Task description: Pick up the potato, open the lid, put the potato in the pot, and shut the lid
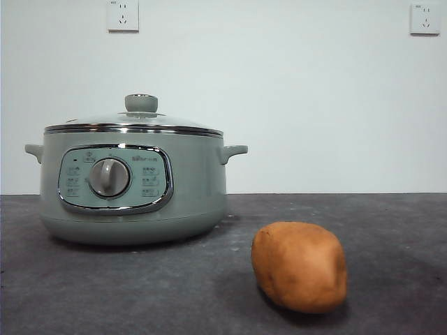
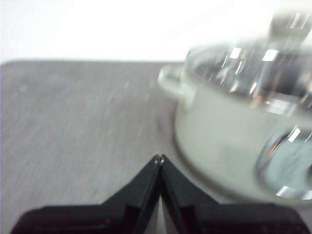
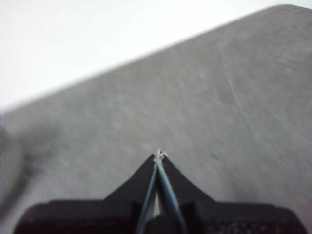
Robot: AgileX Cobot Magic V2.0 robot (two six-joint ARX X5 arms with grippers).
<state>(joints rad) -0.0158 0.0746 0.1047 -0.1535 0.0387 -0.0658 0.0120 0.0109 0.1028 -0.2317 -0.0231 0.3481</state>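
Left tool (image 2: 159, 158) pressed together, nothing pinched, hanging over bare tabletop (image 2: 78, 126) with the pot (image 2: 229, 141) near, off toward 2 o'clock in its wrist view. Right tool (image 3: 159, 155) likewise pressed together and empty, over grey tabletop alone; no task thing clear in its view, only a dark blur at the edge, too smeared to name. Neither tool showing in the front view, so both judged to be waiting high or off to the sides.

Out to the things, in the front view. Potato (image 1: 300, 266) lying free on the tabletop at about 5 o'clock, nearer the camera than the pot and well apart from it, untouched. Pot at about 9 o'clock, dial (image 1: 110, 177) facing the camera, lid (image 1: 136, 120) seated flat on the rim, knob (image 1: 141, 103) up.

Step in hand, by judgement: the very first, picking up the potato, not yet begun. Next move calls for one tool to spread wide, come down over the potato's rounded middle and close across the narrower width; smooth oval skin, so a squeeze off-centre could squirt it loose. Lid knob then a job for the other tool, probably the left, given the pot beside it.

Count: one potato, one pot, one lid, one knob, one dial, two side handles, two tools, two wall sockets.
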